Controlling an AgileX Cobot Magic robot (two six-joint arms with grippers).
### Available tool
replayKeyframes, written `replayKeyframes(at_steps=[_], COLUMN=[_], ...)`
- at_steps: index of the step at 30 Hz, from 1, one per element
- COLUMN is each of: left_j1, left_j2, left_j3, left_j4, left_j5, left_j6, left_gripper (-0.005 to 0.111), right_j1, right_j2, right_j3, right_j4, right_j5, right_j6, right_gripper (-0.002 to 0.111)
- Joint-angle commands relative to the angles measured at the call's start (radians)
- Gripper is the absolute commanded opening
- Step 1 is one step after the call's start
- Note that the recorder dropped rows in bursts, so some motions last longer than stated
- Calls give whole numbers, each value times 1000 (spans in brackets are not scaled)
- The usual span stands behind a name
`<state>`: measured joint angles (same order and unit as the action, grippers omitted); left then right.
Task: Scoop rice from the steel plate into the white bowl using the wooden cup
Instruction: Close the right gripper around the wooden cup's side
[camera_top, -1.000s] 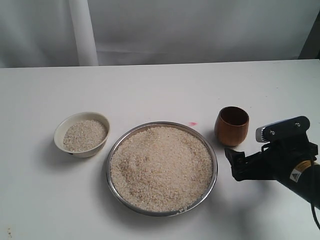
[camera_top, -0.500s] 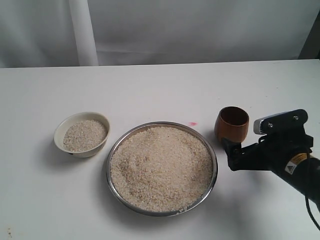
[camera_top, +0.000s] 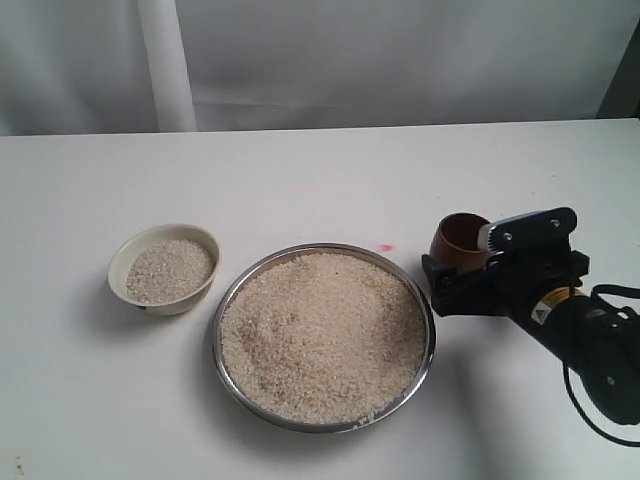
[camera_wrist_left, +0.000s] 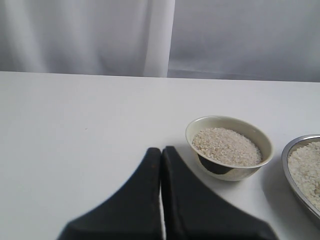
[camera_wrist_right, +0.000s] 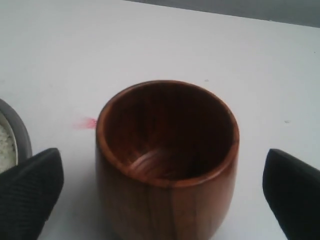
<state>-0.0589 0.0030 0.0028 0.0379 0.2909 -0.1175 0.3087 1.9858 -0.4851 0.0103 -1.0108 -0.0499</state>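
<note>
Tabletop (camera_top: 300, 180) bare behind vessels. White bowl (camera_top: 165, 305), part-filled, sits left of steel plate (camera_top: 324, 247), narrow gap between. Rice (camera_top: 322, 335) fills plate. Wooden cup (camera_top: 453, 240) upright just beside plate's right rim. Right end effector (camera_wrist_right: 162, 195) spread wide, flanking cup, gap each side. Left end effector (camera_wrist_left: 161, 160) fingers pressed together, clear of bowl. Right arm hides cup's lower half in exterior view.

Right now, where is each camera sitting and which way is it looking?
Exterior view: high up, looking down across the table at the steel plate, white bowl and wooden cup; the right claw and its arm show.
Left wrist view: low over the table, facing the white bowl; the shut left claw shows.
Right wrist view: close above the wooden cup, looking in; the open right claw flanks it.
Shared: both wrist views catch the steel plate's edge.
</note>
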Motion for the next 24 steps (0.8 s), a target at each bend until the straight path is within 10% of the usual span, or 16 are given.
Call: replayKeyframes(at_steps=[1, 24], left_j1=[-4, -4], left_j2=[-3, -3], left_j3=[-3, -3], left_j4=[-5, -5], left_j5=[-5, -5], left_j6=[-6, -6], left_gripper=[0, 0], right_j1=[-9, -9], right_j2=[39, 138], right_j3=[-42, -111], right_j4=[5, 56], right_j5=[-23, -58], right_j6=[5, 5], right_gripper=[103, 103])
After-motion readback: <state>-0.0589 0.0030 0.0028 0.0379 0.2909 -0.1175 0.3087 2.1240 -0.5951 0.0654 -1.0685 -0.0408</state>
